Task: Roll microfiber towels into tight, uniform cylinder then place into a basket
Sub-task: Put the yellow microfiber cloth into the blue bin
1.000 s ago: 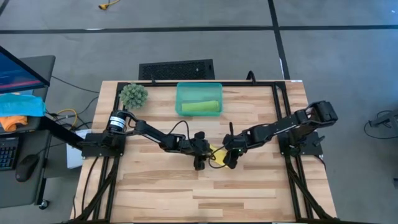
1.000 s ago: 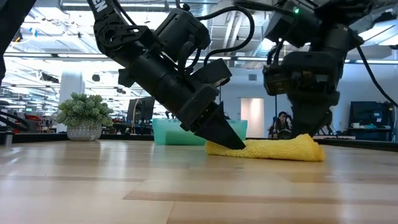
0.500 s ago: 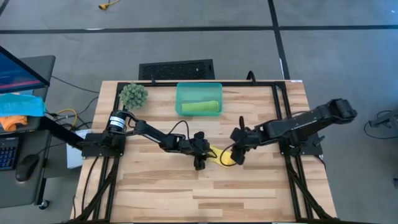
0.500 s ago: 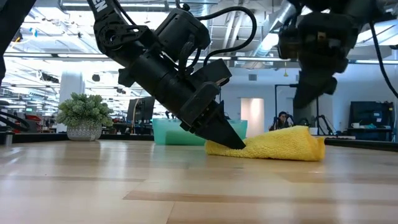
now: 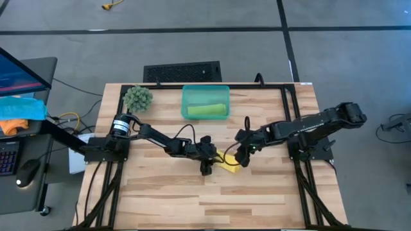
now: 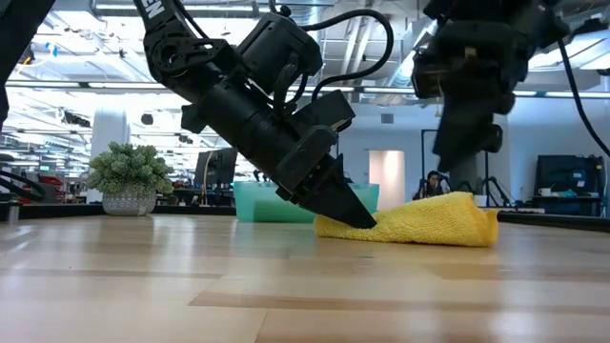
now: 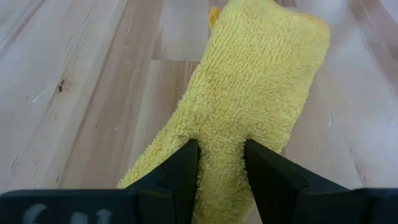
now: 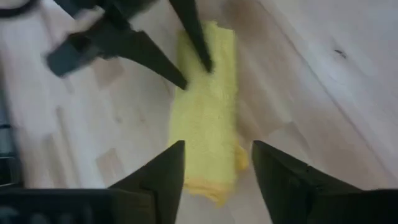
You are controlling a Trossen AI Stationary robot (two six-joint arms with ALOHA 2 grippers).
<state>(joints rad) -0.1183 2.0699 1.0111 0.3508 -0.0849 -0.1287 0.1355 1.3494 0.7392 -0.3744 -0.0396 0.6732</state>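
The wooden table (image 5: 160, 199) carries everything, with the left arm (image 5: 154, 138) reaching in from its left edge and the right arm (image 5: 308, 125) from its right edge, both meeting near the middle. The basket (image 5: 205, 90), translucent teal, sits at the middle of the far edge with the rolled lime green towel (image 5: 208, 110) lying inside it. A small spiky green plant ball (image 5: 138, 98) stands near the far left corner, beside the basket but apart from it. The yellow towel (image 6: 429, 221), folded into a strip, lies flat on the table's centre. The left gripper (image 7: 221, 163) is pressed down on one end of the strip, its two fingers pinching a fold of the yellow cloth between them. The right gripper (image 8: 216, 163) hangs above the other end of the strip, lifted clear of it, its fingers spread wide apart with nothing between them but the towel seen below.
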